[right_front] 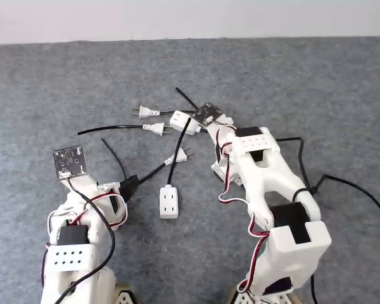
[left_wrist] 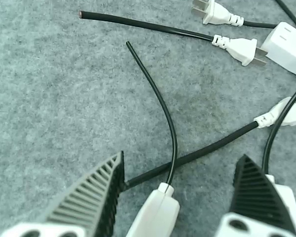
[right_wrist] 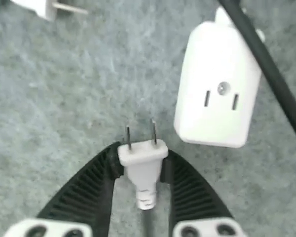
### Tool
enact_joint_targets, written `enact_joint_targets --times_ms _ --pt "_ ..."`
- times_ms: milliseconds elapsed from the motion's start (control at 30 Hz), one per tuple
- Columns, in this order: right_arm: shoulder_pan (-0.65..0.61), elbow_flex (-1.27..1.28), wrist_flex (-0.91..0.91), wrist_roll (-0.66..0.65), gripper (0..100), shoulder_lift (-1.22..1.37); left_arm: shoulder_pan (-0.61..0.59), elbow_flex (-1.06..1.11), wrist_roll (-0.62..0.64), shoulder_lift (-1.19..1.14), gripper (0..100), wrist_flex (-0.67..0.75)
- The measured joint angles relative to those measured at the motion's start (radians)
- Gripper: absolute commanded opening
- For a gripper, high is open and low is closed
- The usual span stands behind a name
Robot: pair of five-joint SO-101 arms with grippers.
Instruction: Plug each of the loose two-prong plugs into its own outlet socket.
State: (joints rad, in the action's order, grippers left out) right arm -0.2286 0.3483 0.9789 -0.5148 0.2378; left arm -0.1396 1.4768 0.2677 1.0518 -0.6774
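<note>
Our right gripper (right_wrist: 140, 163) clamps a white plug (right_wrist: 142, 152) by its body. The plug's prongs are bare, just beside the white outlet socket (right_wrist: 219, 94) on the table (right_wrist: 64, 98). Our left gripper (left_wrist: 182, 168) spreads wide over a black cord (left_wrist: 197, 150), apart from another plug (left_wrist: 241, 48).
</note>
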Motion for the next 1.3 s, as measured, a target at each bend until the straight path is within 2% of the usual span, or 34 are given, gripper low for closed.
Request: enact_joint_targets --times_ms 133,233,367,567,600,667,800,1067,1167,1300 --pt "0.026 -0.040 0.086 -0.003 1.0 -0.021 0.000 0.000 0.000 0.000 33 0.000" --pt "0.021 -0.041 0.158 -0.109 1.0 -0.094 0.000 0.000 0.000 0.000 33 0.000" --pt "-0.032 -0.041 0.345 -0.431 1.0 -0.206 0.000 0.000 0.000 0.000 33 0.000" --pt "-0.034 -0.041 0.740 -1.111 2.1 -0.313 0.000 0.000 0.000 0.000 33 0.000" --pt "-0.034 -0.041 0.760 -1.185 3.9 -0.321 0.000 0.000 0.000 0.000 33 0.000" --pt "-0.031 -0.037 0.758 -1.247 10.2 -0.324 0.000 0.000 0.000 0.000 33 0.000" --pt "-0.034 0.017 0.692 -1.266 22.2 -0.324 0.000 0.000 0.000 0.000 33 0.000" --pt "-0.034 0.025 0.615 -1.214 23.1 -0.267 0.000 0.000 0.000 0.000 33 0.000" --pt "-0.044 -0.002 0.615 -1.088 23.0 -0.264 0.000 0.000 0.000 0.000 33 0.000" --pt "-0.117 -0.020 0.615 -0.769 22.9 -0.264 0.000 0.000 0.000 0.000 33 0.000"
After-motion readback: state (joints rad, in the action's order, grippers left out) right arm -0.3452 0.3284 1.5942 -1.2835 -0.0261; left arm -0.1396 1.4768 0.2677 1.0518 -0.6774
